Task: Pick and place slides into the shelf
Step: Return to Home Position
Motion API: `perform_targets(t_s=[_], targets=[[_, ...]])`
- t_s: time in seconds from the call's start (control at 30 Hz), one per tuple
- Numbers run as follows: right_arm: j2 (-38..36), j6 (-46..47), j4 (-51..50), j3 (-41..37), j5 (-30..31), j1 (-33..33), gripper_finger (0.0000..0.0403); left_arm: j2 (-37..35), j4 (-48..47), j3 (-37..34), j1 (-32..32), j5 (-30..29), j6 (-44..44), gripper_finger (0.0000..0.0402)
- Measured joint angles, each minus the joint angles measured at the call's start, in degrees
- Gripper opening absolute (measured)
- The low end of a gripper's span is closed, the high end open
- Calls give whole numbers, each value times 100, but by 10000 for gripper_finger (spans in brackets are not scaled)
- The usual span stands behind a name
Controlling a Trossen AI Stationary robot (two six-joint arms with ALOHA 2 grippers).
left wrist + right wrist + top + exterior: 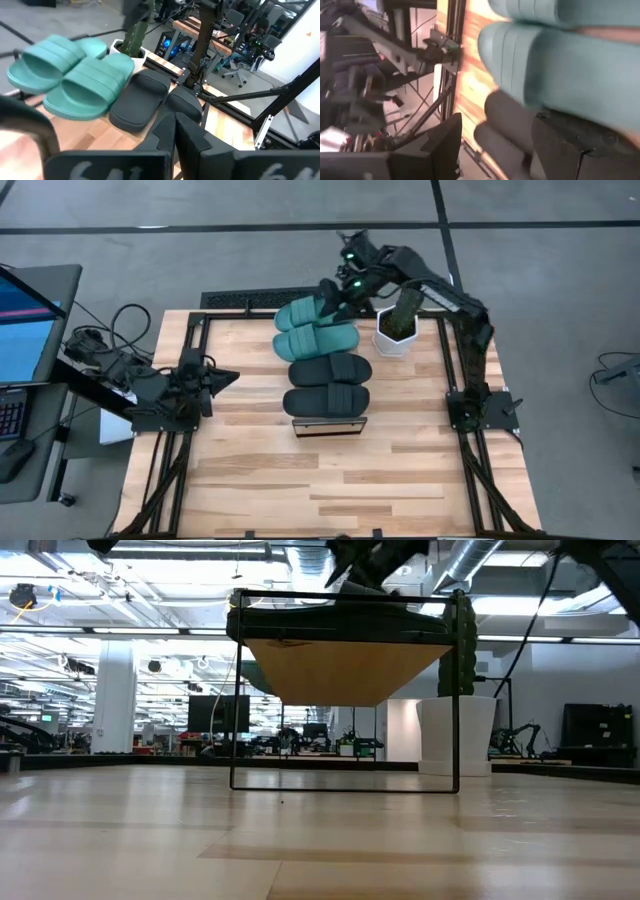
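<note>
Four slides lie side by side on the shelf (328, 427) in the middle of the table. The two black slides (330, 385) are nearer, one teal slide (315, 340) sits behind them, and the other teal slide (303, 313) lies farthest, turned askew. In the low view the shelf (345, 670) stands on thin black legs. My right gripper (335, 295) is open above the right end of the farthest teal slide (560, 65). My left gripper (228, 377) waits shut at the table's left, pointing toward the shelf. My right gripper stands open at the right end of the farthest teal slide (580, 107), coming from the far right and slanting down. I cannot tell whether a finger (570, 145) touches the slide.
A white pot with a green cactus (397, 330) stands just right of the shelf, under the right arm. Black frame rails (455, 370) run along the table's left and right sides. Bare wood (330, 490) lies near the front edge. A laptop (25, 320) sits off the table's left.
</note>
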Motion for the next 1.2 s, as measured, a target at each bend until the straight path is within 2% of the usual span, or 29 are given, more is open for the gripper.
perform_targets(t_s=[0.13, 0.23, 0.3, 0.37, 0.53, 0.6, 0.67, 0.77, 0.93, 1.1, 1.2], targets=[[-712, -411, -327, -2, 33, 67, 222, -351, 32, 0, -86, -20, 672, 0], [-1471, -981, -349, -2, 547, 399, 216, -692, 55, 0, -225, -218, 1229, 0], [-2008, -1442, -288, 0, 1331, 798, 211, -871, 85, 0, -357, -345, 1684, 0], [-2522, -1939, -135, -2, 2401, 1338, 206, -1019, 151, 0, -499, -385, 2156, 0], [-3532, -3288, 653, -91, 5248, 3352, 192, -1194, 426, 0, -785, -391, 3195, 0], [-3821, -3996, 1098, -291, 5930, 4215, 186, -1262, 418, -21, -863, -373, 3419, 0], [-4082, -4664, 1681, -666, 6107, 4865, 181, -1399, 519, -205, -912, -200, 3613, 0], [-4486, -5255, 2650, -1628, 6108, 5385, 175, -1784, 1176, -848, -960, 199, 3834, 0], [-5233, -5456, 4081, -4020, 6091, 5506, 171, -2782, 2976, -2309, -960, 894, 4184, 0], [-6136, -5373, 6748, -6822, 6085, 5505, 173, -3653, 3760, -3391, -960, 1102, 4030, 0], [-6634, -5250, 8374, -8355, 6028, 5501, 173, -3772, 4021, -3786, -962, 1165, 3866, 0]])
